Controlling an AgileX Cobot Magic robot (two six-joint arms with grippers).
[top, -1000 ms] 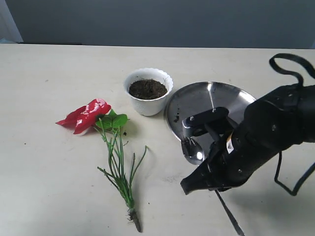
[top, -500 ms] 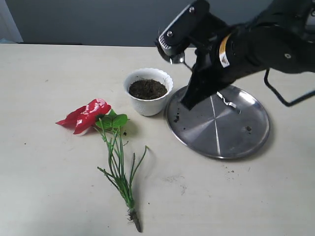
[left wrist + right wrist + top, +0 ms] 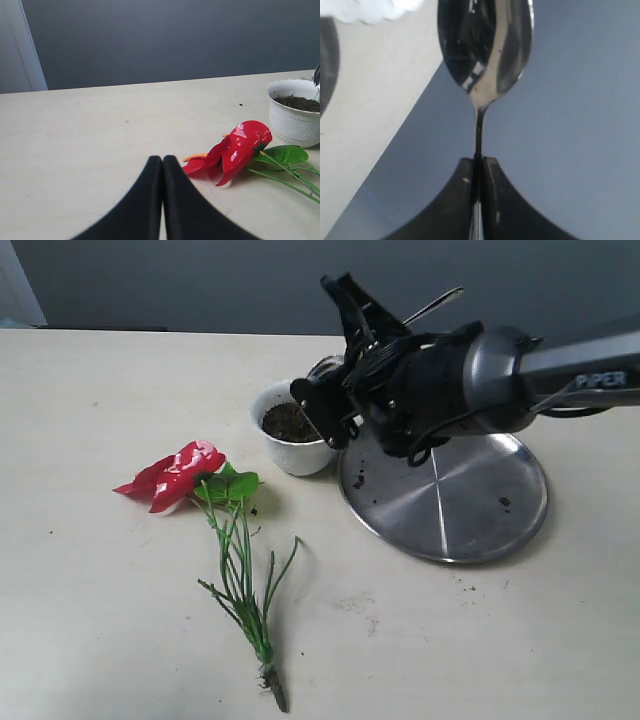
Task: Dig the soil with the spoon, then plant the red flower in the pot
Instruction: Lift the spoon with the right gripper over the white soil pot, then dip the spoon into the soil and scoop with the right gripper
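- Right fingers (image 3: 477,172) are clamped on the spoon (image 3: 485,50), whose long axis runs straight out from them.
- Just beyond its bowl sits the pot (image 3: 297,428) of soil (image 3: 287,422); this arm is nearer.
- Left fingers (image 3: 162,172) are pressed together, empty, the red flower (image 3: 240,150) lying on the worktop (image 3: 100,570) ahead.

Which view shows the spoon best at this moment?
The right wrist view: the spoon fills the frame, its bowl sharp and its neck pinched in the right gripper. The exterior view shows only some of its handle above the arm and part of its bowl by the pot. The left wrist view shows nothing clearly identifiable as it.
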